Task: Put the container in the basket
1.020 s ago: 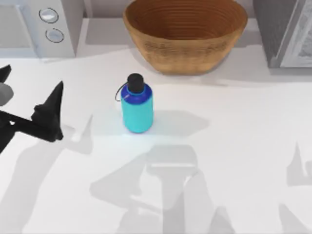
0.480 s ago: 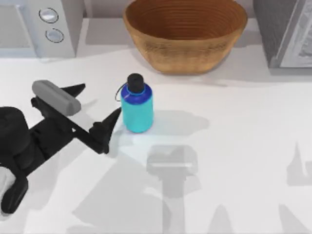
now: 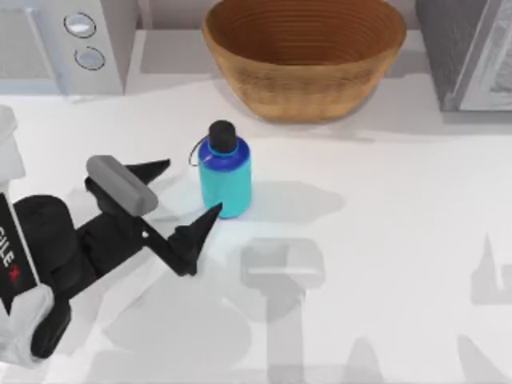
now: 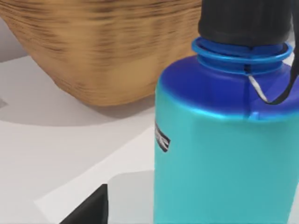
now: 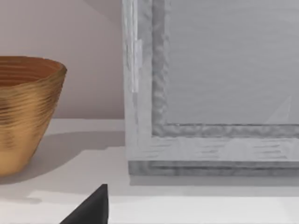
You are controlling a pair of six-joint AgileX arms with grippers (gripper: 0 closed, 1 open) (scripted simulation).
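A: Where are we on the left side?

B: Our left gripper (image 3: 186, 197) is low over the table (image 3: 384, 240), jaws spread wide. One fingertip sits just beside the base of the container (image 3: 225, 172), the other is well off to the container's left. Nothing is between the fingers yet and we see no contact.

A: Container state?

B: Upright on the table, just ahead of our open left gripper, cap up. Cyan body, dark blue shoulder, black cap (image 3: 222, 134), thin tether loop on its left side. In the left wrist view the container (image 4: 224, 154) is very close, with one dark fingertip (image 4: 91, 207) low beside it.

A: Basket?

B: The basket (image 3: 304, 56) is beyond the container from our left gripper, at the far edge of the table, apart from the container. Its woven wall (image 4: 103, 46) sits behind the container in the left wrist view.

A: Right arm?

B: Parked. Its wrist view has one dark fingertip (image 5: 91, 207) low, the basket (image 5: 28, 109) to one side and a grey appliance (image 5: 210, 88) ahead. We cannot tell how its jaws stand.

A: Other clutter?

B: A microwave (image 3: 68, 40) with two round knobs at the far left.
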